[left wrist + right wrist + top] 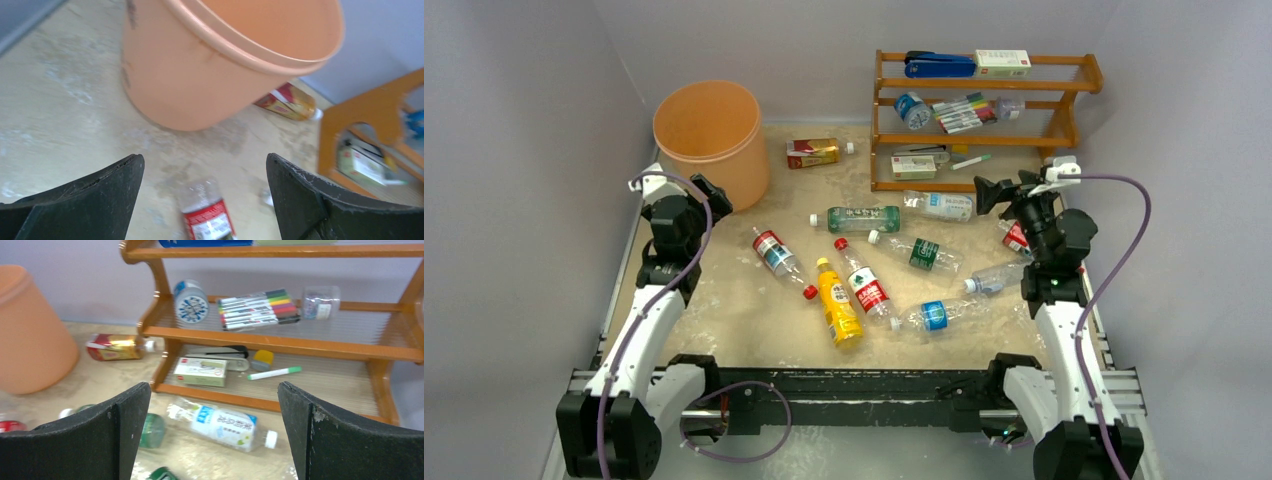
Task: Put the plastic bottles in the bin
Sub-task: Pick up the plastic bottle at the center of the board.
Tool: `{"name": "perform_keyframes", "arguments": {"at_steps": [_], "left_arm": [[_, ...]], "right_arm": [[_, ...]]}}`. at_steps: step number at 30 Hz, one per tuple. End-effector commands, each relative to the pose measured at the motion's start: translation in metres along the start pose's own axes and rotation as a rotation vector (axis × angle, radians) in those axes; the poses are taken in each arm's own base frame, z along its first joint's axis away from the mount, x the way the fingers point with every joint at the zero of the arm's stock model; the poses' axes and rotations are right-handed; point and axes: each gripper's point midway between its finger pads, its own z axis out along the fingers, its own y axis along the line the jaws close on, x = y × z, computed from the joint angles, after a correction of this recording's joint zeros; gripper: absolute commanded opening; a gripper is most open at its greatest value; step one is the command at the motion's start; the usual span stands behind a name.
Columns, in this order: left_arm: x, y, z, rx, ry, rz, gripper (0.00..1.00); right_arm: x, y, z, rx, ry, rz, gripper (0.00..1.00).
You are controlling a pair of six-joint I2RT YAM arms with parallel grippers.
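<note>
Peach-orange bin (709, 135) is standing far left, apparently empty; the first pick is pending. Left gripper (205, 170) is hovering beside it, jaws apart, needing to descend onto the red-labelled bottle (207, 222). Plastic bottles (864, 280) are lying mid-table. Right gripper (215, 395) is gaping empty before the wooden rack (280, 342). Pale lilac walls (514, 150) are enclosing the beige tabletop (744, 310).

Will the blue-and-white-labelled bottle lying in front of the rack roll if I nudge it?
Probably: the blue-and-white-labelled bottle lies on its side and looks round, so a sideways push likely rolls it. It appears clear with no liquid showing, so likely light and squashy. The rack behind may stop it.
</note>
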Motion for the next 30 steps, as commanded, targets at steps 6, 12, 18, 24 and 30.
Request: {"name": "perform_keyframes", "arguments": {"at_steps": [6,12,18,24,30], "left_arm": [[0.032,-0.025,-0.050,0.096,0.241,-0.273,0.92],[0.030,-0.051,-0.085,0.302,0.245,-0.295,0.92],[0.025,-0.060,-0.097,0.378,0.224,-0.299,0.92],[0.044,-0.063,-0.093,0.436,0.255,-0.366,0.92],[0.074,-0.043,-0.082,0.322,0.329,-0.449,0.92]], "right_arm": [[-0.023,0.061,-0.019,-0.224,0.265,0.228,1.00],[-0.013,0.100,-0.034,-0.495,0.358,0.258,1.00],[0.001,0.112,-0.041,-0.548,0.364,0.413,1.00],[0.030,0.093,-0.024,-0.471,0.466,0.385,1.00],[0.051,0.051,-0.019,-0.194,0.531,0.322,1.00]]}}
